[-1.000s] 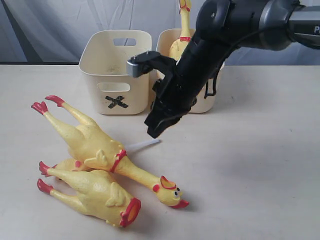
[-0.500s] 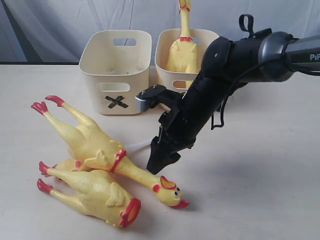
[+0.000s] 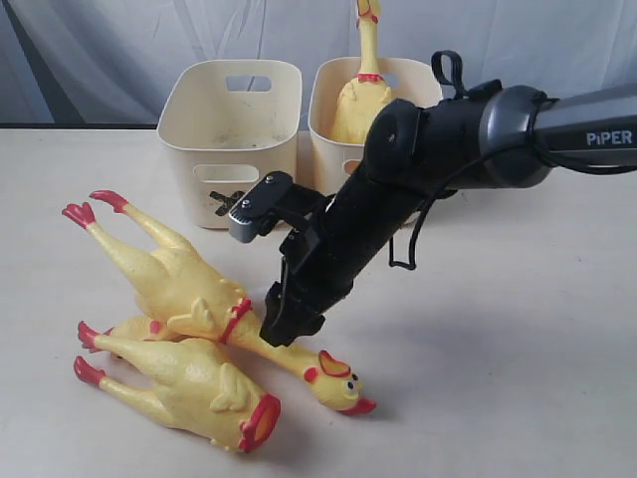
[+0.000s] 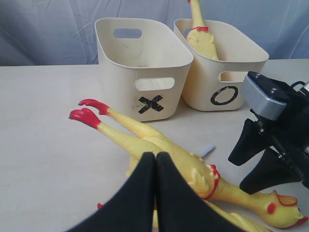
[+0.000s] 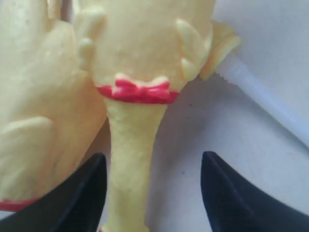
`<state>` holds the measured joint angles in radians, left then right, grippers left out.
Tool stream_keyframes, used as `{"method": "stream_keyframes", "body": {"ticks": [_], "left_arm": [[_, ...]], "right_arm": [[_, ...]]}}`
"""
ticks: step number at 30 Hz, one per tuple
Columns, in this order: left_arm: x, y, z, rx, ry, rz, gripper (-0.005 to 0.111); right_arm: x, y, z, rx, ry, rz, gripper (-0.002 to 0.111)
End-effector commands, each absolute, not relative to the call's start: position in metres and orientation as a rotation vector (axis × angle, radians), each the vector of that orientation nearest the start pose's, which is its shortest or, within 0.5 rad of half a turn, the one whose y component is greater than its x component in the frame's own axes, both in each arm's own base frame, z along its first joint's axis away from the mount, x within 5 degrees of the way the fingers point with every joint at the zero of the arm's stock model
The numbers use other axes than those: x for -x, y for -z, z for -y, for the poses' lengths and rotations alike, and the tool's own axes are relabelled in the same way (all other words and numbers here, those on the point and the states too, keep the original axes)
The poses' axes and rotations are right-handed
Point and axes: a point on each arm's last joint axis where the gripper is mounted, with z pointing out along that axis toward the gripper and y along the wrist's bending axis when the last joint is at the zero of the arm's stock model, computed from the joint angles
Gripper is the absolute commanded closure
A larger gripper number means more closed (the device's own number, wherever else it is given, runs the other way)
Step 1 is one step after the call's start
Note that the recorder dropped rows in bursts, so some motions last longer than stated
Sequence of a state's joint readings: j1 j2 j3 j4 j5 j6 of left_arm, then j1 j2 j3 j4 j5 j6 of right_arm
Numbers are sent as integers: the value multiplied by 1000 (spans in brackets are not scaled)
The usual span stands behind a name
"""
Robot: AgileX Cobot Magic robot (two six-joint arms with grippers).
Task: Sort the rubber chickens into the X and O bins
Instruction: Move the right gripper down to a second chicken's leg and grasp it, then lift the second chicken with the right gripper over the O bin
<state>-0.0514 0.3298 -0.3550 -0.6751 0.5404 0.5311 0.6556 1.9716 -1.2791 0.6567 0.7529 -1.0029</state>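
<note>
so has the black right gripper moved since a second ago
Yes. In the exterior view the right gripper dropped leftward from beside the cream plastic X bin to straddle the neck of the yellow rubber long-necked chicken.

I see rubber chickens with smooth, faintly glossy skin, bins of matt cream plastic with smudges inside, a matt pale counter, and my right hand in matt black plastic.

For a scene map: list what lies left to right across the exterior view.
Long-necked chicken's red feet → X bin → O bin holding an upright chicken → right arm's grey forearm. Omitted, overlapping: headless chicken, right hand.
</note>
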Motion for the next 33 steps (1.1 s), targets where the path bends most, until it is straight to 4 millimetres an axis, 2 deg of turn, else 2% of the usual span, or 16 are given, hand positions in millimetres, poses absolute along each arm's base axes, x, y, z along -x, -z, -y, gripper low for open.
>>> {"method": "stream_keyframes", "body": {"ticks": [1, 17, 19, 23, 28, 33], "left_arm": [[-72, -275, 34, -213, 398, -1878, 106], [-72, -275, 34, -213, 398, -1878, 106], [-72, -275, 34, -213, 398, -1878, 106], [-72, -275, 34, -213, 398, -1878, 106], [-72, -275, 34, -213, 398, -1878, 106], [-72, -275, 34, -214, 399, -1880, 106]], "right_arm": [[-285, -154, -268, 1659, -628, -2298, 53], [-280, -121, -268, 1722, -697, -2410, 53], [-279, -121, -268, 1724, -702, -2415, 61], [-277, -122, -267, 1743, -722, -2424, 106], [-273, -130, -266, 1768, -751, -2422, 109], [-272, -157, -265, 1746, -736, -2352, 109]]}}
